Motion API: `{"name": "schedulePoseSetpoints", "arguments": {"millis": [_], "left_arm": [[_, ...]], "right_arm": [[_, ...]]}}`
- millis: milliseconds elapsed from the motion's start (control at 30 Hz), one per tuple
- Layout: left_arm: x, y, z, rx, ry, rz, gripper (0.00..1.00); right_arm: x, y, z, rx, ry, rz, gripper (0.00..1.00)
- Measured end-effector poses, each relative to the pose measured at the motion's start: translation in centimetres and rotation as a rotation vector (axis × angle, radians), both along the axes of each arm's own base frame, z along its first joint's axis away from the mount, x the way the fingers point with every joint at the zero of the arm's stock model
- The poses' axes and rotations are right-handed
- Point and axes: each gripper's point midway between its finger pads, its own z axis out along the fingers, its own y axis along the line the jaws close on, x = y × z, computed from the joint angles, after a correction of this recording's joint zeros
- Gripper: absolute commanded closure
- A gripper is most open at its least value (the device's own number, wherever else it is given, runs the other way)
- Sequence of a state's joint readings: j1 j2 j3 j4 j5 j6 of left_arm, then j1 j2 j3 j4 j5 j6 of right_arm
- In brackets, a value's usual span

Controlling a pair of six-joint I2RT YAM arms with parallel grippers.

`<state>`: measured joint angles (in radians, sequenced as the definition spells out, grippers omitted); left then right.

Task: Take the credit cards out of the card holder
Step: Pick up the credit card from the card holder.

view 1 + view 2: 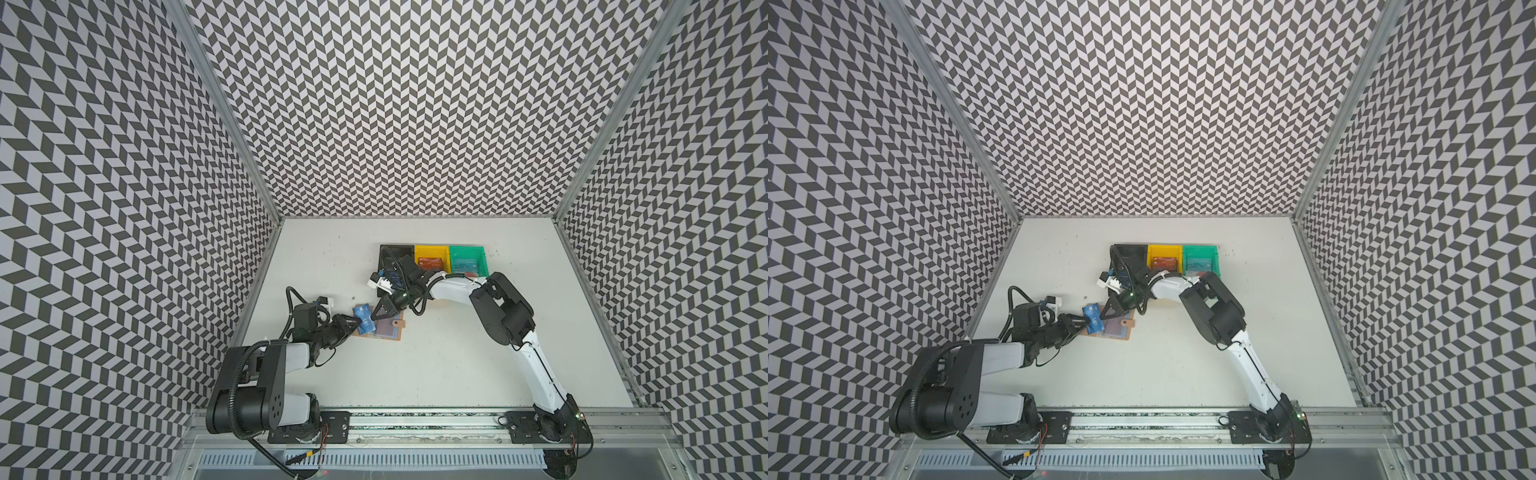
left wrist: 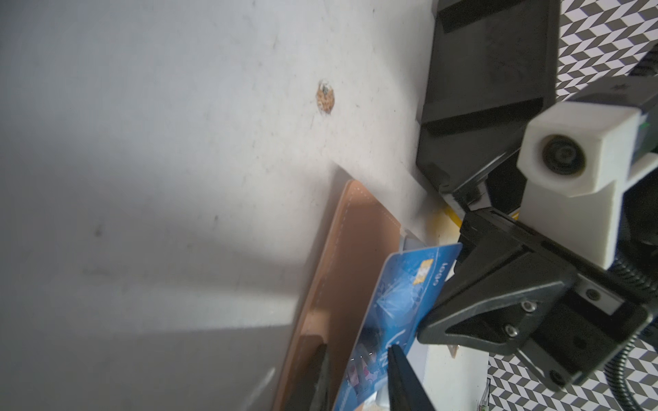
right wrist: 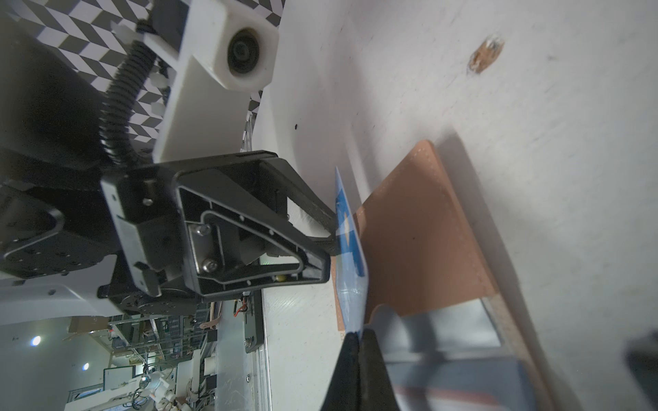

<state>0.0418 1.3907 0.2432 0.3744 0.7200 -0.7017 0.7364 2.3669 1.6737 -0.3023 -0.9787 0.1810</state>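
The right gripper (image 1: 375, 316) is pinched fully closed on a corner of the blue card (image 1: 363, 320). The card stands tilted on edge over the holder (image 1: 388, 331). The left gripper (image 1: 356, 323) straddles the card's other end with a narrow gap. One of its fingers (image 2: 402, 377) lies against the card, but I cannot tell whether the jaws clamp it.

The holder lies open on the table (image 1: 415, 365), toward the left edge and midway between near and far. Nothing pins it down. Whether the card is clear of its sleeve is hidden.

If the card is not clear, a pull would likely drag or lift the loose holder with it. With both grippers on one thin card, opposed motion could bend it or snap it out of the corner pinch. A release at the wrong time would drop it well short of the yellow bin (image 1: 419, 251) and green bin (image 1: 478, 251) toward the far edge.
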Motion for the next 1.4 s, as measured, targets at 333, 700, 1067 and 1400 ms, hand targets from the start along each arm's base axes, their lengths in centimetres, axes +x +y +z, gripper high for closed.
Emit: {"name": "schedulePoseSetpoints", "arguments": {"millis": [333,700,1067,1400], "left_arm": [[0.0,-0.1,0.1,-0.002,-0.012,-0.006,0.68],[-0.3,-0.1,-0.5,0.000,0.010,-0.002,0.91],[-0.4,-0.3,-0.4,-0.006,0.008,-0.011,1.00],[-0.3,-0.3,0.3,-0.003,-0.017,-0.012,1.00]], "right_arm": [[0.3,0.6,0.1,0.030,-0.002,0.012,0.97],[0.7,0.8,-0.3,0.027,-0.015,0.004,0.97],[0.8,0.5,-1.4,0.016,0.004,0.001,0.94],[1.0,0.0,-0.8,-0.024,-0.033,-0.015,0.77]]}}
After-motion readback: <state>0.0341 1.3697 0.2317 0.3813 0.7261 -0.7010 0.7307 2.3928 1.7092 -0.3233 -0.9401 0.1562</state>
